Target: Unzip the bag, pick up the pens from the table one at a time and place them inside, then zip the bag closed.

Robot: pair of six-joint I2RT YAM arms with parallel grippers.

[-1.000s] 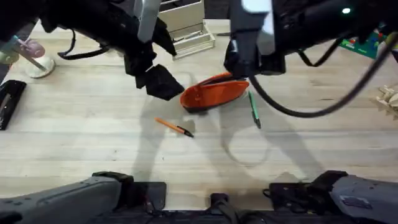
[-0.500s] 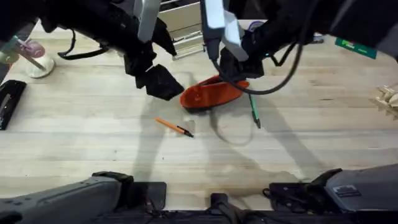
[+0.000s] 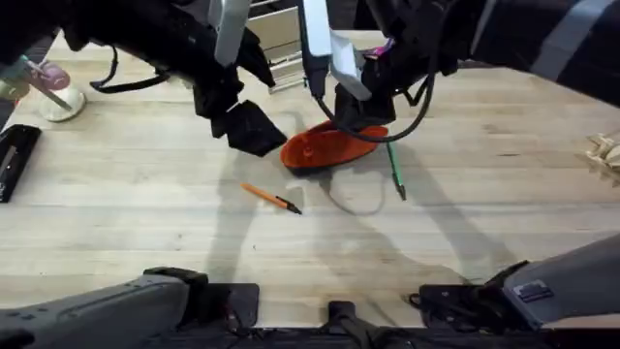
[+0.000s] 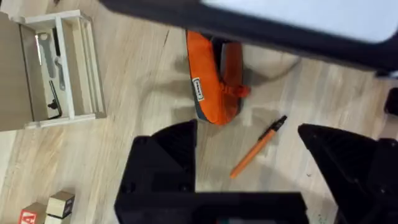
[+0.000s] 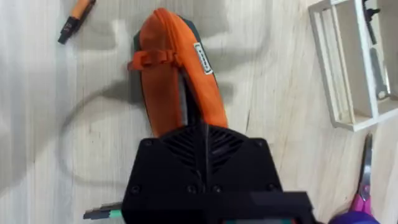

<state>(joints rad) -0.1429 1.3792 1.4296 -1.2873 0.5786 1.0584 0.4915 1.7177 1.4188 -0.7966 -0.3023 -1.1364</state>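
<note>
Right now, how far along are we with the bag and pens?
Early. Done: nothing is packed yet; the orange pen and green pen both lie on the table. In hand: the right claw sits over the bag at its zipper end, its fingers closed; the left claw hangs open beside it. Left: finish unzipping, load both pens, zip shut.
</note>
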